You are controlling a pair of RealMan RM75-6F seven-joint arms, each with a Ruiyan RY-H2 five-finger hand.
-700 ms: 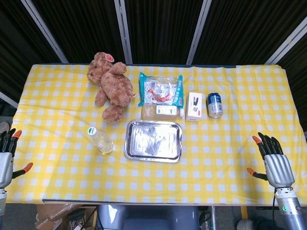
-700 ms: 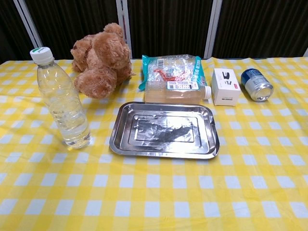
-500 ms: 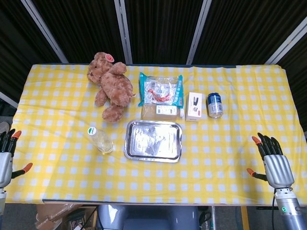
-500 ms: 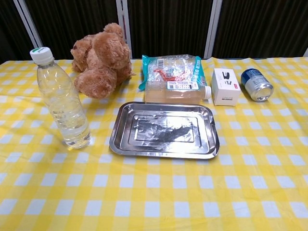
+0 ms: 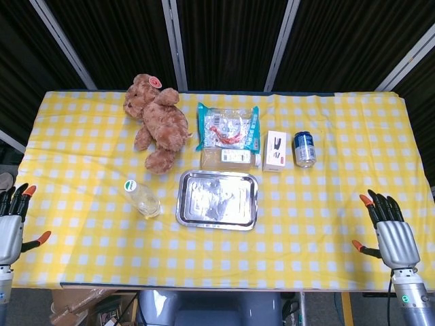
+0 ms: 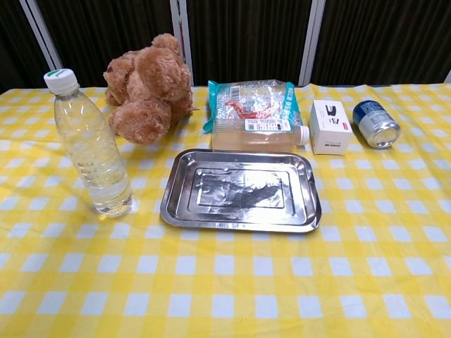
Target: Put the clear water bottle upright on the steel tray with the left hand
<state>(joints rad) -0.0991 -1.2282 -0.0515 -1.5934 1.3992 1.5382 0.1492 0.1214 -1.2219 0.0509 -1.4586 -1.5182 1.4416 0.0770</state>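
The clear water bottle (image 5: 142, 199) (image 6: 90, 148) with a white cap stands upright on the checked cloth, just left of the steel tray (image 5: 217, 200) (image 6: 239, 189). The tray holds nothing. My left hand (image 5: 10, 227) hangs at the table's left edge, far from the bottle, its fingers spread and holding nothing. My right hand (image 5: 392, 234) is off the front right corner, fingers spread, also holding nothing. Neither hand shows in the chest view.
Behind the tray lie a brown teddy bear (image 5: 156, 122), a clear snack packet (image 5: 229, 126), a lying bottle of pale drink (image 5: 230, 158), a small white box (image 5: 275, 150) and a blue can (image 5: 304, 148) on its side.
Both hands have shifted slightly to the right in the head view. The bottle and tray have not moved.
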